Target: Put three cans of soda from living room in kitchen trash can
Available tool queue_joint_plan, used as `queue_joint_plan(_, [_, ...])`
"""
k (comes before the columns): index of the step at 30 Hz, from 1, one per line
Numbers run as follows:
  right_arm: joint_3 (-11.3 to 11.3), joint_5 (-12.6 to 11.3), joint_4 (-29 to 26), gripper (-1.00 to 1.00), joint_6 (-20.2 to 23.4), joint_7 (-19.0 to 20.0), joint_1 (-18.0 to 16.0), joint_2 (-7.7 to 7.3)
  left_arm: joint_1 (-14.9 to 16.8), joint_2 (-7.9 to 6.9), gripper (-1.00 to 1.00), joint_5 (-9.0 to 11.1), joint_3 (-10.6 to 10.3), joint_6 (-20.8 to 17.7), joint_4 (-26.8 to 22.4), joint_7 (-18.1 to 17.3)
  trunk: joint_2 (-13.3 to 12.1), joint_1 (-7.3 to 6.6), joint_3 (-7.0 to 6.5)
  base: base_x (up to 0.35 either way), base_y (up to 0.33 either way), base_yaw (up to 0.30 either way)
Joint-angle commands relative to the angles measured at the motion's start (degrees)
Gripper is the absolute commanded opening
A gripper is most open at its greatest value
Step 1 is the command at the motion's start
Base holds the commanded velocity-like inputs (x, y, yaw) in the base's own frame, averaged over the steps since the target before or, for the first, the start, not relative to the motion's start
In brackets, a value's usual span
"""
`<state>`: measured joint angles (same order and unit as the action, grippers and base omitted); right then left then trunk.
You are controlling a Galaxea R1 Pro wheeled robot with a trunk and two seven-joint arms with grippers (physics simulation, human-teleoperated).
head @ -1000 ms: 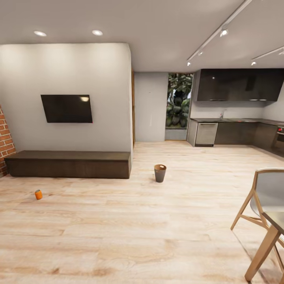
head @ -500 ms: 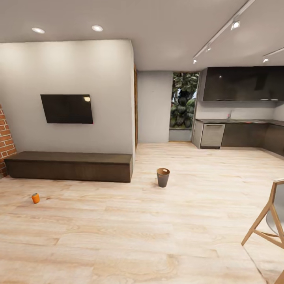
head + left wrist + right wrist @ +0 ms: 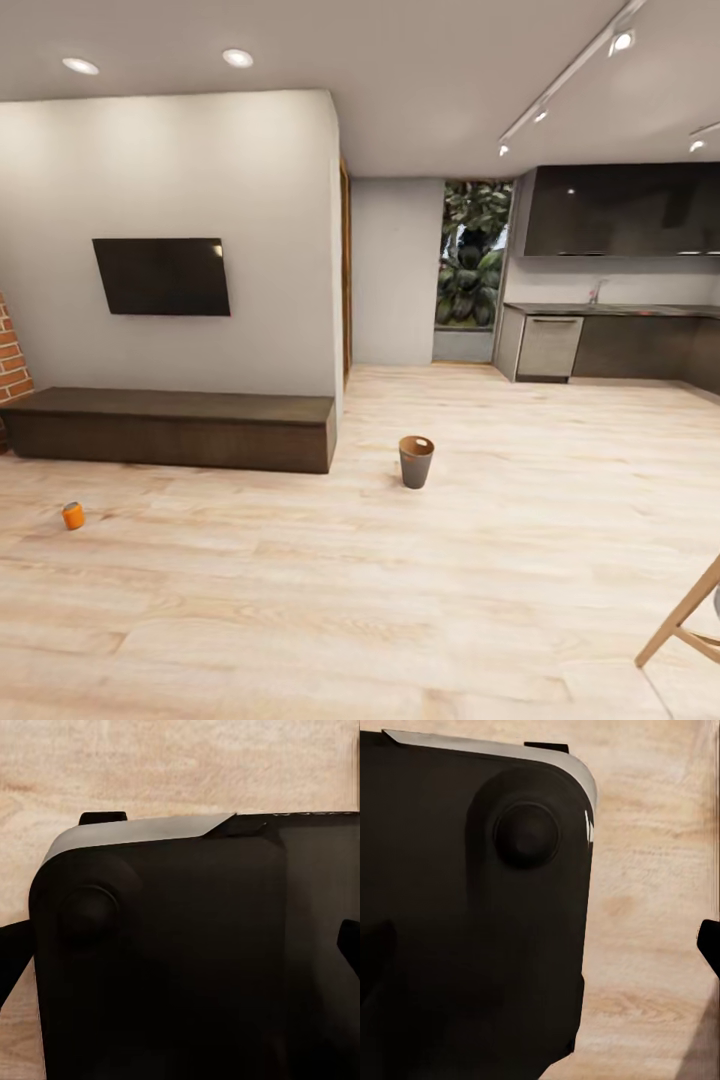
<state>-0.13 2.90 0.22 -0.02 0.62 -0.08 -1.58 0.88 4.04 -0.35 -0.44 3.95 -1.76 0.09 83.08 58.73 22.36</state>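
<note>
Wall TV [image 3: 161, 277] mounted above long dark low bench [image 3: 170, 428]. Red brick [image 3: 10, 355] at far left. Kitchen cabinets [image 3: 620, 345] at right rear, window with foliage [image 3: 472, 255] beside them. Wooden chair leg [image 3: 682, 615] in the lower right corner.

From the head camera I count one orange soda can [image 3: 73, 516] on the floor, left of and nearer than the bin [image 3: 416, 461]. I count one bin, standing upright on the wood floor [image 3: 400, 620]. One wall TV [image 3: 161, 276] hangs above one long dark bench [image 3: 170, 428], both left of the bin. One dishwasher [image 3: 549, 347] sits far right of the bin. I count six lit ceiling lights.
</note>
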Motion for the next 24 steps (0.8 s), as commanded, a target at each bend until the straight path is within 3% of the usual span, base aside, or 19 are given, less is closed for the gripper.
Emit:
queue_joint_plan(1, [0.0,0.0,0.0,1.0,0.0,0.0,0.0,0.0,0.0,0.0,1.0,0.0,0.0,0.0,0.0,0.0,0.0,0.0,0.0,0.339,-0.133,0.001])
queue_joint_plan(24, [0.0,0.0,0.2,1.0,0.0,0.0,0.0,-0.02,0.0,0.0,1.0,0.0,0.0,0.0,0.0,0.0,0.0,0.0,0.51,0.339,-0.13,-0.036])
